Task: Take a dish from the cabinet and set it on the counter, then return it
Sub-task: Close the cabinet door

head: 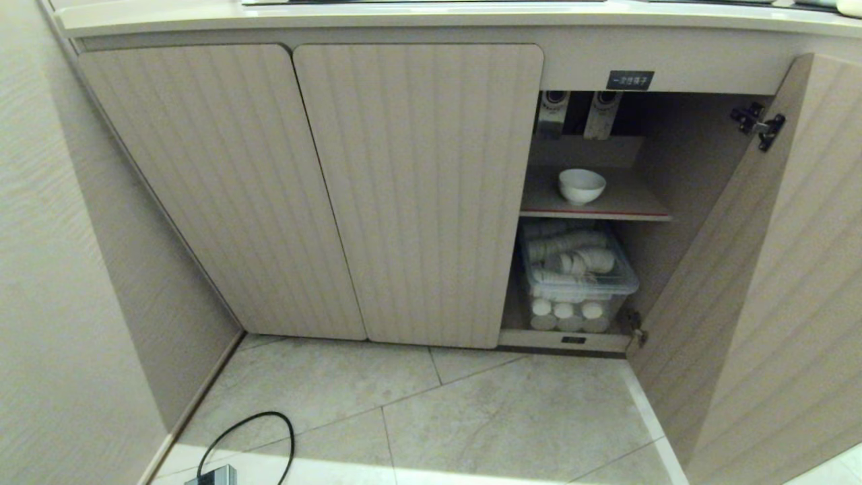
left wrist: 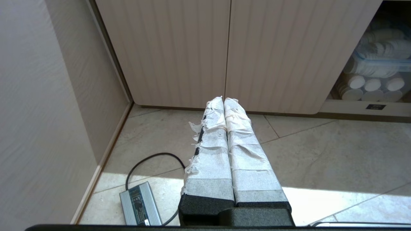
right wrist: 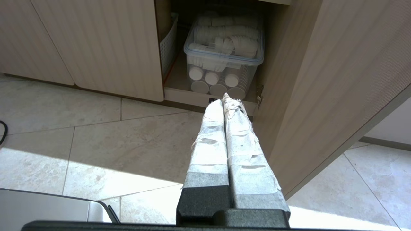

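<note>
The bowl (head: pixel 581 185) sits upright on the upper shelf (head: pixel 633 199) inside the cabinet (head: pixel 417 195), whose right door (head: pixel 774 269) stands swung open. Nothing of mine touches it. My left jaws (left wrist: pixel 223 102) are pressed together and empty, hanging low over the floor (left wrist: pixel 321 147) before the two closed doors. My right jaws (right wrist: pixel 225 99) are likewise pressed together and empty, low before the open compartment, pointing toward the bin (right wrist: pixel 224 61) of paper cups on the bottom level, well below the bowl.

With the bowl on its shelf, I cannot tell whether the round trip is not begun or already finished. The bench (head: pixel 431 15) shows only as a strip of its front edge, with no bowl on that strip. If it is the start, everything is left: lift the right arm to shelf height, part the jaws, take the bowl by its rim, set it on the bench, then return it.
</note>
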### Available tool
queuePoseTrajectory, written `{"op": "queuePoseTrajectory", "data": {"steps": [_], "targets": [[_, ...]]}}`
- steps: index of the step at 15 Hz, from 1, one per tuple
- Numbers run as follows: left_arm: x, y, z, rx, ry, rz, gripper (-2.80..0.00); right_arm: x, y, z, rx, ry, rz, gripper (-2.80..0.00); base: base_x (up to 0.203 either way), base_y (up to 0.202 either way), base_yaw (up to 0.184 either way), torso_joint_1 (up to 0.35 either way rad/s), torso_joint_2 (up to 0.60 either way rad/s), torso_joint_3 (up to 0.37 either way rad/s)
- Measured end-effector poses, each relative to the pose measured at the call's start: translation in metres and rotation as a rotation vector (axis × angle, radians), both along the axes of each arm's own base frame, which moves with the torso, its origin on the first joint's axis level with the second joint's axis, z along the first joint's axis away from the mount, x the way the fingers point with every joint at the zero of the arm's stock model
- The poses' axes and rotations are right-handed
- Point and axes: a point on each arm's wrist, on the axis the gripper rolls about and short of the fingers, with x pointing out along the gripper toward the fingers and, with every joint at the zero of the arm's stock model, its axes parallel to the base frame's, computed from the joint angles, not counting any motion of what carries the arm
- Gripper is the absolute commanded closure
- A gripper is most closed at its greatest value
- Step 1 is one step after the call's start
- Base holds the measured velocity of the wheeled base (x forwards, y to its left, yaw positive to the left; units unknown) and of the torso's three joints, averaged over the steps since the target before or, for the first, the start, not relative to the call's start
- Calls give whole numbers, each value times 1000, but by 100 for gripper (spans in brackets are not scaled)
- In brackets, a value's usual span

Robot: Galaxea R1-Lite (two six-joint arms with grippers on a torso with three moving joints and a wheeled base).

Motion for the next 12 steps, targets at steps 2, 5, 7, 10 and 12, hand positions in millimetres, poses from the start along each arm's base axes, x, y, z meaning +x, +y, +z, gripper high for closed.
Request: {"op": "queuePoseTrajectory", "data": {"steps": [2,5,7,10,12], "targets": [[0,0,0,1,0,0,0,0,0,0,0,0,0,0,0,0,0,0,0,0],[0,0,0,1,0,0,0,0,0,0,0,0,0,0,0,0,0,0,0,0],[0,0,0,0,0,0,0,0,0,0,0,0,0,0,0,0,0,0,0,0],[0,0,0,0,-1,0,0,0,0,0,0,0,0,0,0,0,0,0,0,0],[0,0,0,1,0,0,0,0,0,0,0,0,0,0,0,0,0,0,0,0]]}}
